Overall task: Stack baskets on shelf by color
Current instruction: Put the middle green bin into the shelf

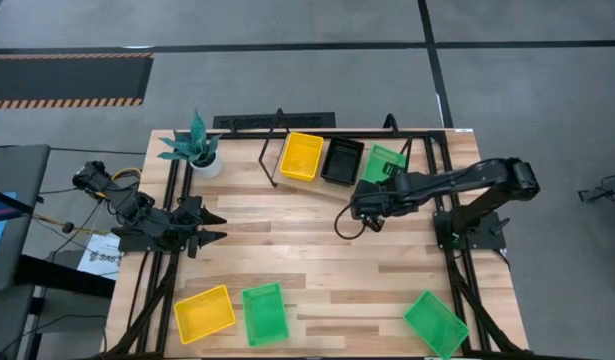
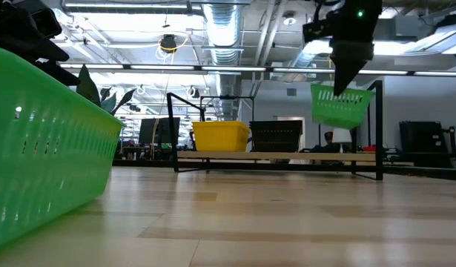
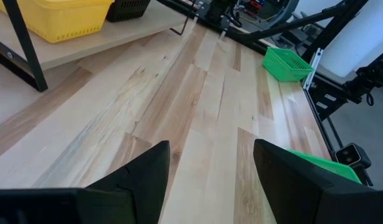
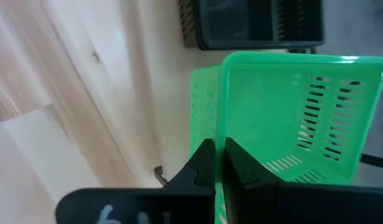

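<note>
My right gripper [image 4: 220,149] is shut on a green basket [image 1: 384,163] and holds it over the right end of the shelf [image 2: 287,157]. A yellow basket [image 1: 302,156] and a black basket [image 1: 342,160] sit side by side on the shelf board, to the left of it. My left gripper [image 1: 219,226] waits open and empty over the table's left side. A yellow basket [image 1: 204,313] and two green baskets [image 1: 264,313] [image 1: 435,323] rest flat near the table's near edge. My right gripper pinches one wall of the green basket at its rim [image 4: 221,134], one finger inside the basket and one outside. In the low view the fingers [image 2: 345,70] come from above, pointing down. The basket [image 2: 339,106] hangs tilted below them, clear of the shelf board.
A potted plant [image 1: 199,150] stands at the table's far left corner. The shelf's black wire legs [image 1: 270,155] rise at its ends. Bare wood lies open in the middle of the table [image 1: 317,250] between both arms.
</note>
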You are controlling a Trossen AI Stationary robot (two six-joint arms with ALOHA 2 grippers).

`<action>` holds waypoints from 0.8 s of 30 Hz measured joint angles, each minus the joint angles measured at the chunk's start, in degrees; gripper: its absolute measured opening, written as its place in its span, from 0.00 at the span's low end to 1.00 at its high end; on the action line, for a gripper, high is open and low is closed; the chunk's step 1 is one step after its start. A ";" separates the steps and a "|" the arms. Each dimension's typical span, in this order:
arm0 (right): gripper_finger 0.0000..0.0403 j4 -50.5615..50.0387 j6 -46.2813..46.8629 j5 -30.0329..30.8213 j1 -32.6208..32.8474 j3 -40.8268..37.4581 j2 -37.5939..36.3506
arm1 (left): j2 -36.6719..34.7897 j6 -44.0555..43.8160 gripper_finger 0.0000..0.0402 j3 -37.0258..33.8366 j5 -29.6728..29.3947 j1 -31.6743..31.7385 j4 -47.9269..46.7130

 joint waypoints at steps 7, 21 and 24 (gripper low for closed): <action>0.05 2.73 -1.77 -0.89 -1.24 -2.93 0.02 | 0.00 0.03 0.55 0.00 -0.03 0.01 0.02; 0.05 5.72 -7.25 -3.83 -4.90 -5.45 0.02 | 0.00 -0.16 0.55 0.00 -0.09 0.00 0.02; 0.05 7.42 -9.12 -4.19 -5.42 -5.45 0.02 | 0.00 -0.21 0.55 0.00 -0.11 0.01 0.02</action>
